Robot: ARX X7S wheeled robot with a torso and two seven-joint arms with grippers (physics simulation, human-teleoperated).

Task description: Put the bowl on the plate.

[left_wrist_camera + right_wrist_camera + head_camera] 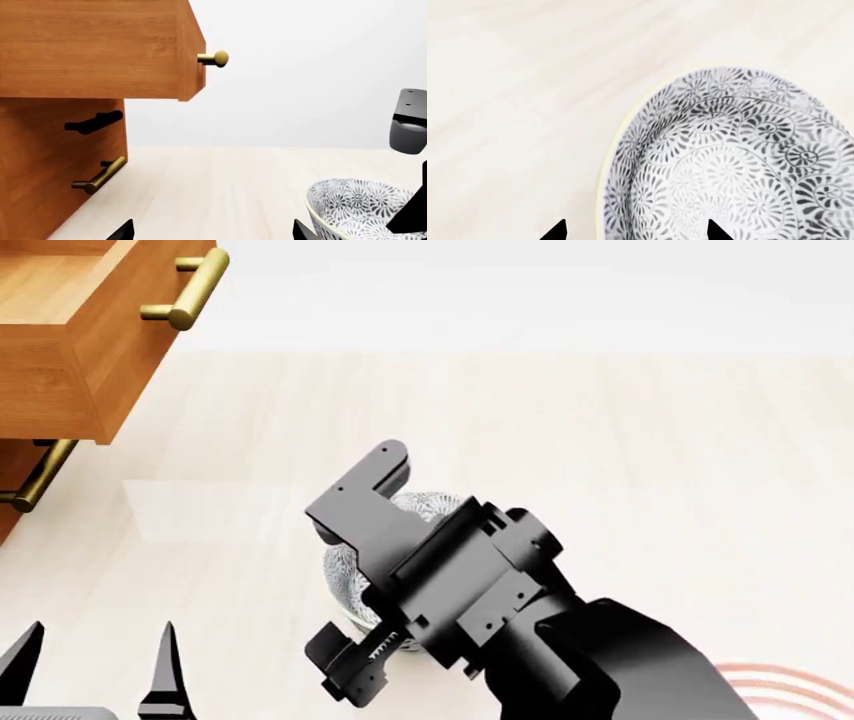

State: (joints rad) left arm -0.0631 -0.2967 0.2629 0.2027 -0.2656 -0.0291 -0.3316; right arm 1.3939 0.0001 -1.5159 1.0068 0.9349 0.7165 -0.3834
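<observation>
Reaching over the bowl (350, 575), right gripper (350, 590) spread wide astride its rim; left gripper (94, 665) low, parted

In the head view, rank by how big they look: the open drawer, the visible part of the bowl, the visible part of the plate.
1. Open drawer, cropped by the frame.
2. Bowl, mostly hidden under the right hand.
3. Plate, only a sliver of red rings showing.
</observation>
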